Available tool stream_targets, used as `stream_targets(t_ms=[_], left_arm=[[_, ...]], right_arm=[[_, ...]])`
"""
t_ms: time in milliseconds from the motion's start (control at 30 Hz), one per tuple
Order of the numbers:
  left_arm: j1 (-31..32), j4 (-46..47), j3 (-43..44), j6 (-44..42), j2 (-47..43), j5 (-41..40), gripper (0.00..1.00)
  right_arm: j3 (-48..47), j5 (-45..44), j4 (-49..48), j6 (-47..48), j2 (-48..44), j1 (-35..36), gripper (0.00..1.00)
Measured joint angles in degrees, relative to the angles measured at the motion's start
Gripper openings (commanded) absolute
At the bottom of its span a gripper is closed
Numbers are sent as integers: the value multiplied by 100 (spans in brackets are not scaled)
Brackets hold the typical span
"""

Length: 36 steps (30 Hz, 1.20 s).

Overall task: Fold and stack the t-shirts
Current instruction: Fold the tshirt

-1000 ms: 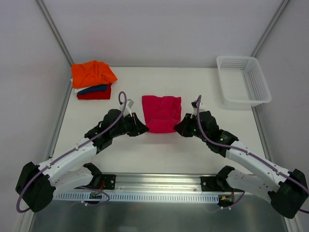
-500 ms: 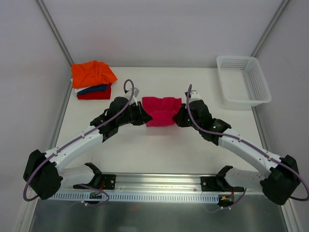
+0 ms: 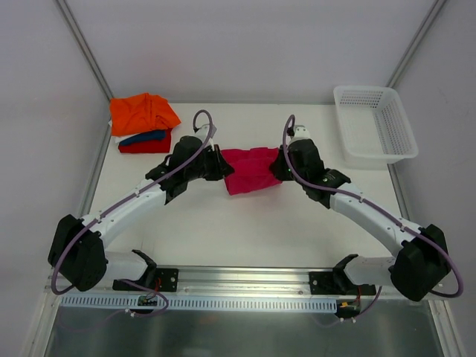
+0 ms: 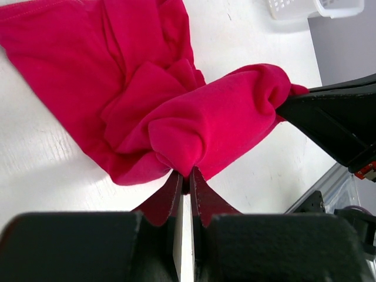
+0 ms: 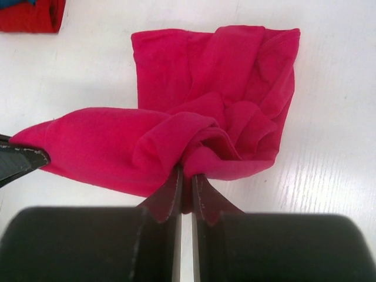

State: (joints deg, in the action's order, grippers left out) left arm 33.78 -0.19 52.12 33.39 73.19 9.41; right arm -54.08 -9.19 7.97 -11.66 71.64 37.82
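A magenta-pink t-shirt lies partly folded in the middle of the white table, its near edge lifted and carried toward the far edge. My left gripper is shut on the shirt's left near corner. My right gripper is shut on the right near corner. Between them the cloth hangs in a bunched fold over the flat layer. At the far left corner stands a stack of folded t-shirts: orange on top, dark blue under it, red at the bottom.
A white mesh basket stands at the far right of the table. Metal frame posts rise at both far corners. The arm bases and a rail run along the near edge.
Both grippers have moved away from the near edge toward the back, carrying the pink shirt's near edge up and over the rest of the cloth. The shirt's visible outline has shortened.
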Motion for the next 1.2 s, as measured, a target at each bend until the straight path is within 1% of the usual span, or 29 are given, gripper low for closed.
stream_targets(t_ms=[267, 667, 1100, 1200], left_arm=[[-201, 114, 251, -111, 481, 96, 0], [-553, 175, 686, -302, 1209, 225, 0], [-1027, 304, 1252, -439, 2039, 538, 0], [-1123, 330, 1478, -455, 2363, 649, 0]], right_arm=[[-361, 216, -166, 129, 693, -321, 0], [-1154, 372, -254, 304, 1886, -551, 0], [-2055, 505, -315, 382, 2872, -761, 0], [-2210, 542, -317, 382, 3099, -826, 0]])
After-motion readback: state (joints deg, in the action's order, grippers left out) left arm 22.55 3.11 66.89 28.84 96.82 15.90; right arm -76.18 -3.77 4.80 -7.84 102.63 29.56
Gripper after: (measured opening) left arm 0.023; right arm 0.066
